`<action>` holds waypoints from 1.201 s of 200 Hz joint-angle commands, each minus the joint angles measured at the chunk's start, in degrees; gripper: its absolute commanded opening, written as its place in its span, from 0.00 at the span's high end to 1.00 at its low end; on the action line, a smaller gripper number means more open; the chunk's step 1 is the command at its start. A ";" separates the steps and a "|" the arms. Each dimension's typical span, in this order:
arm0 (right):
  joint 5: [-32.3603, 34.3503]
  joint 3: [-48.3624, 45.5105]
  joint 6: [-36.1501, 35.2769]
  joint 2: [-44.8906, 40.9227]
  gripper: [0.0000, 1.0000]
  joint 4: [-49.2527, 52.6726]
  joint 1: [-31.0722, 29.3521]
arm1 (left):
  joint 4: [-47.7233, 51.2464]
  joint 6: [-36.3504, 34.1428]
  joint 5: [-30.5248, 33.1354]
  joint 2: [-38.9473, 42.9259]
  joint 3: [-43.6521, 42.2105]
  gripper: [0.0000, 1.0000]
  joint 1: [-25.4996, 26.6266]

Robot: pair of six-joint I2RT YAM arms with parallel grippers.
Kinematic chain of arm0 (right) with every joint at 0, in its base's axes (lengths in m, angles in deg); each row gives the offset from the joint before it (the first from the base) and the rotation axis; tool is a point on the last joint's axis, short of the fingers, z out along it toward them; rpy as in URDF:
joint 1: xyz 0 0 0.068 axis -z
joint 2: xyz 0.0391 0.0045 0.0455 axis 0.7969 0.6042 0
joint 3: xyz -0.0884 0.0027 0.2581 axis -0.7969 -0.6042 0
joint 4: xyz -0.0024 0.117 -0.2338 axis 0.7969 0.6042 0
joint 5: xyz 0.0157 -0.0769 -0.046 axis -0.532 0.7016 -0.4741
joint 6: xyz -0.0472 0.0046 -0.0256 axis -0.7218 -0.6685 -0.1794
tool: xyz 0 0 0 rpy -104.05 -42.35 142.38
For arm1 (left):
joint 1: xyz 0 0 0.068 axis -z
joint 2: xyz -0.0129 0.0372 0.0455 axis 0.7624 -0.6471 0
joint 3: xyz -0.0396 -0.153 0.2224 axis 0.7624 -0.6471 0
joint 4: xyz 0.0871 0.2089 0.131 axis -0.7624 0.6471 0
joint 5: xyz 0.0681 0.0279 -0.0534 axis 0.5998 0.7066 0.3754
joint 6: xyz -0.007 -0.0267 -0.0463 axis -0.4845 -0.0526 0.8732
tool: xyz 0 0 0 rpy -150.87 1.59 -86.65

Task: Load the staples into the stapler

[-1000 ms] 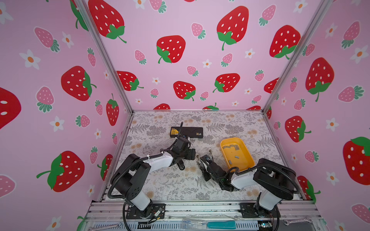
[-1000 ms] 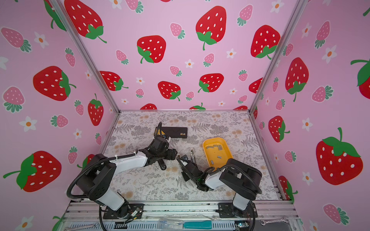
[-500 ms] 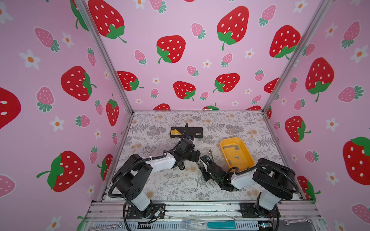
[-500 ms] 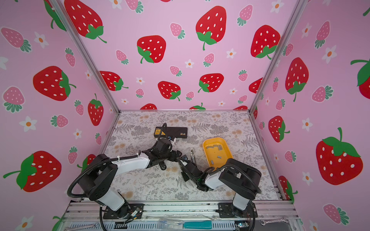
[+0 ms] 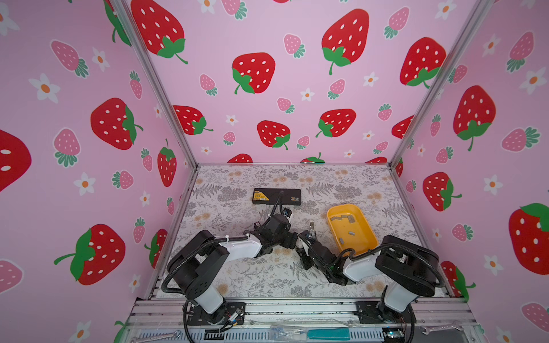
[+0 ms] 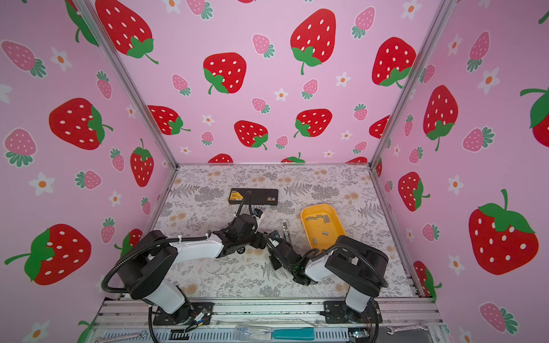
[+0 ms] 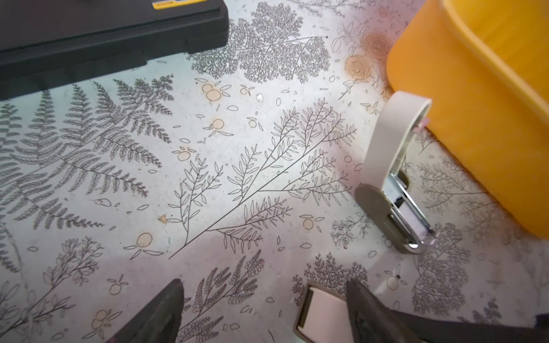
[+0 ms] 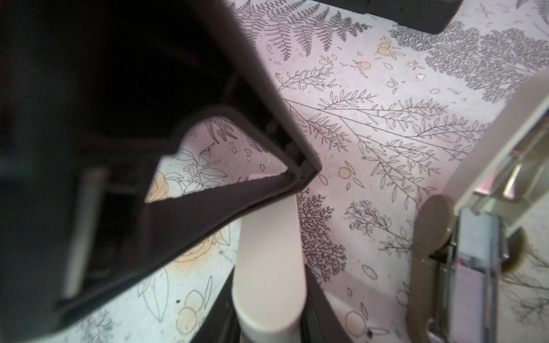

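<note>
A flat black plastic case (image 5: pixel 276 196) lies far centre. Nearer and to the right, a yellow plastic tray (image 5: pixel 361 228) holds grey metal staple strips (image 5: pixel 342 218), with an opened whitish stapler (image 5: pixel 311 227) just beside its left.

Table (image 5: pixel 237 184): I see it covered in a grey fern-and-flower print.
Black case (image 5: pixel 276 197): closed and flat toward the back, with a yellow label at one end.
Yellow tray (image 5: pixel 361 237): on the table right of centre, well apart from the case.
Walls (image 5: pixel 252 74): pink, with strawberries and white flowers.
Front rail: a teal-handled screwdriver (image 5: pixel 328 334) and a wrench (image 5: pixel 439 328).
</note>
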 commanded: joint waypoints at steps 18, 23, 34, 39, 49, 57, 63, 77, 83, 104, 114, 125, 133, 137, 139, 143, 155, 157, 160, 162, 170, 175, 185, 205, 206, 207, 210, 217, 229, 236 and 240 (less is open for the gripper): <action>-1.14 -2.70 0.72 -3.39 0.59 4.20 -0.03 | -2.09 -1.47 0.12 1.72 -1.39 0.13 0.76; -1.13 -2.84 0.76 -4.05 0.57 4.54 -0.03 | -2.20 -1.45 0.02 1.68 -1.46 0.13 0.82; -1.32 -3.17 0.81 -6.02 0.56 5.32 -0.03 | -2.34 -1.63 0.02 1.64 -1.56 0.13 0.92; -1.47 -3.32 0.87 -7.01 0.55 5.74 -0.03 | -2.30 -1.60 0.06 1.55 -1.59 0.13 1.01; -1.66 -3.77 0.82 -9.05 0.54 6.52 -0.05 | -2.34 -1.71 0.19 1.46 -1.58 0.13 1.21; -1.76 -3.97 0.81 -10.78 0.54 7.23 -0.03 | -2.38 -1.83 0.31 1.33 -1.56 0.13 1.31; -1.77 -4.15 0.79 -12.28 0.53 7.84 -0.03 | -2.54 -1.82 0.37 1.32 -1.62 0.13 1.36; -1.78 -4.64 0.76 -15.47 0.55 9.08 -0.03 | -2.73 -2.04 0.53 1.23 -1.71 0.14 1.58; -1.89 -4.89 0.69 -16.84 0.59 9.47 -0.03 | -2.81 -2.11 0.55 1.23 -1.65 0.14 1.66; -1.95 -5.29 0.67 -20.81 0.74 10.36 -0.03 | -3.35 -2.50 1.03 1.22 -2.02 0.14 2.01; -1.92 -5.04 0.78 -22.00 0.76 10.74 -0.03 | -3.80 -2.56 1.23 1.21 -2.31 0.14 2.13; -1.70 -4.59 0.87 -22.55 0.76 10.83 -0.03 | -4.29 -2.61 1.38 1.37 -2.68 0.14 2.37; -1.33 -3.96 0.81 -22.50 0.77 11.20 -0.03 | -4.74 -2.66 1.49 1.30 -2.94 0.14 2.41; -1.21 -3.61 0.81 -22.26 0.77 11.41 -0.03 | -4.84 -2.66 1.51 1.34 -3.05 0.14 2.49; -1.12 -3.45 0.81 -22.21 0.77 11.43 -0.03 | -4.95 -2.70 1.51 1.35 -3.11 0.14 2.54; -0.83 -3.12 0.81 -21.88 0.77 11.52 -0.03 | -5.09 -2.78 1.64 1.42 -3.20 0.14 2.51; -0.59 -2.05 0.73 -20.88 0.78 11.53 -0.03 | -5.29 -2.79 1.86 1.53 -3.48 0.14 2.68; -0.59 -1.88 0.72 -20.75 0.78 11.53 0.04 | -5.29 -2.78 1.93 1.56 -3.48 0.14 2.72; -0.63 -1.61 0.72 -20.42 0.78 11.53 0.03 | -5.27 -2.82 1.95 1.56 -3.51 0.14 2.68; -0.60 -1.44 0.65 -20.17 0.78 11.53 0.05 | -5.28 -2.90 1.99 1.52 -3.56 0.14 2.67; -0.52 -0.82 0.58 -19.29 0.78 11.53 0.06 | -5.29 -2.99 2.12 1.52 -3.66 0.14 2.76; -0.44 -0.38 0.63 -18.63 0.79 11.53 0.05 | -5.30 -2.92 2.14 1.56 -3.66 0.14 2.82; -0.34 0.54 0.65 -17.27 0.79 11.57 0.06 | -5.37 -2.99 2.21 1.57 -3.75 0.14 2.85; -0.36 2.00 0.62 -14.62 0.80 11.53 0.14 | -5.61 -3.05 2.50 1.45 -3.97 0.14 3.01; -0.39 2.04 0.62 -14.46 0.80 11.53 0.14 | -5.63 -3.08 2.53 1.46 -4.04 0.14 2.97; -0.36 2.10 0.63 -14.37 0.80 11.53 0.15 | -5.63 -3.04 2.51 1.47 -4.07 0.14 2.95; -0.35 2.29 0.63 -13.99 0.80 11.49 0.12 | -5.77 -3.01 2.48 1.44 -4.02 0.14 2.94; -0.40 2.64 0.70 -13.12 0.80 11.53 0.15 | -5.86 -3.02 2.56 1.30 -4.10 0.14 2.94; -0.40 2.96 0.79 -12.04 0.81 11.53 0.21 | -6.03 -3.01 2.65 1.13 -4.19 0.14 3.02; -0.30 3.09 0.85 -11.54 0.81 11.53 0.15 | -6.04 -3.02 2.65 1.06 -4.19 0.14 3.02; -0.24 3.09 0.81 -11.24 0.81 11.45 0.15 | -6.13 -3.05 2.65 1.02 -4.27 0.14 3.04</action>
